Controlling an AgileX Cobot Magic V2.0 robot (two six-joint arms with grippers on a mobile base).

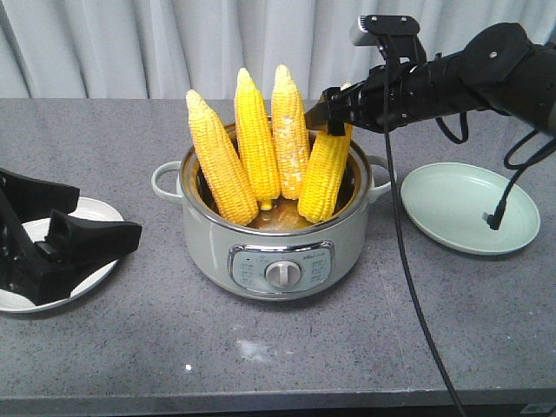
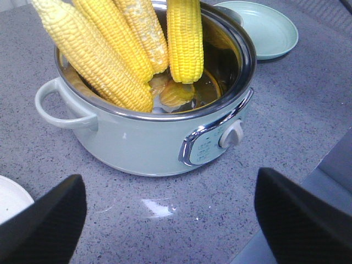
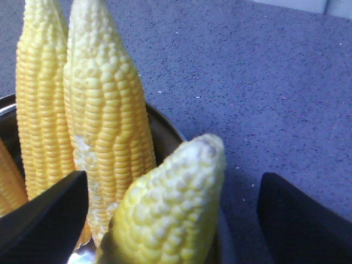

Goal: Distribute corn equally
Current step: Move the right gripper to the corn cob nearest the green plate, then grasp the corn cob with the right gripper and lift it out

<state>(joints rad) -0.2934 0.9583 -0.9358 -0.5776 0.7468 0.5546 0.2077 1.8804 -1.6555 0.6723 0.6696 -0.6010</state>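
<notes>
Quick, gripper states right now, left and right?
Left gripper: open, holding nothing, above the white plate.
Right gripper: open, straddling the tip of the rightmost cob, not clamped.

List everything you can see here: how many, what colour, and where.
electric pot: one, pale green, table centre
corn cobs: four, yellow, standing tip-up in the pot
green plate: one, pale green, right of pot
white plate: one, white, left of pot
table: one, speckled grey
curtain: one, pale grey, behind
cables: at least two, black, dangling at right
left pincer: one, black, open over white plate
right pincer: one, black, open around rightmost cob's tip
</notes>
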